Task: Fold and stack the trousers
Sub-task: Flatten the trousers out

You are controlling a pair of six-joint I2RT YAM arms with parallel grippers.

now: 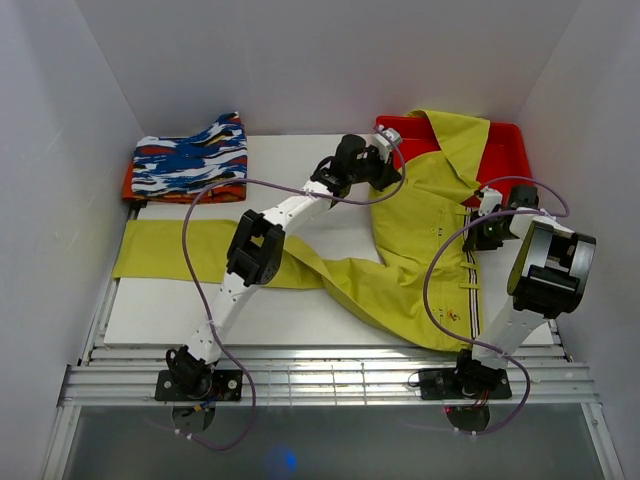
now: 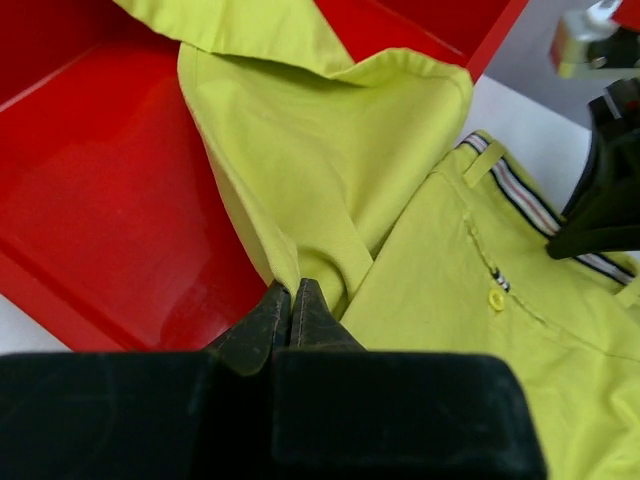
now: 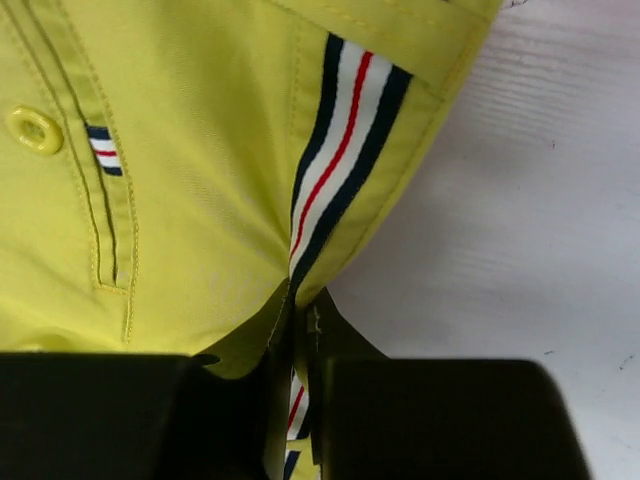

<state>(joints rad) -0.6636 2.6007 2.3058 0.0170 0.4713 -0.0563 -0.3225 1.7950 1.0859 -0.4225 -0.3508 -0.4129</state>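
Three white walls box in one white table board [image 1: 250, 315], whose near edge rests on metal rails [image 1: 330, 375]. One pair of chartreuse trousers [image 1: 420, 270] sprawls across it, one leg running left and the other draping into one red tray [image 1: 505, 150] at back right. One folded patterned garment [image 1: 190, 160] lies back left, apart. The left gripper [image 2: 290, 295] pinches a trouser fold beside the tray wall. The right gripper [image 3: 305, 300] clamps the striped waist edge.
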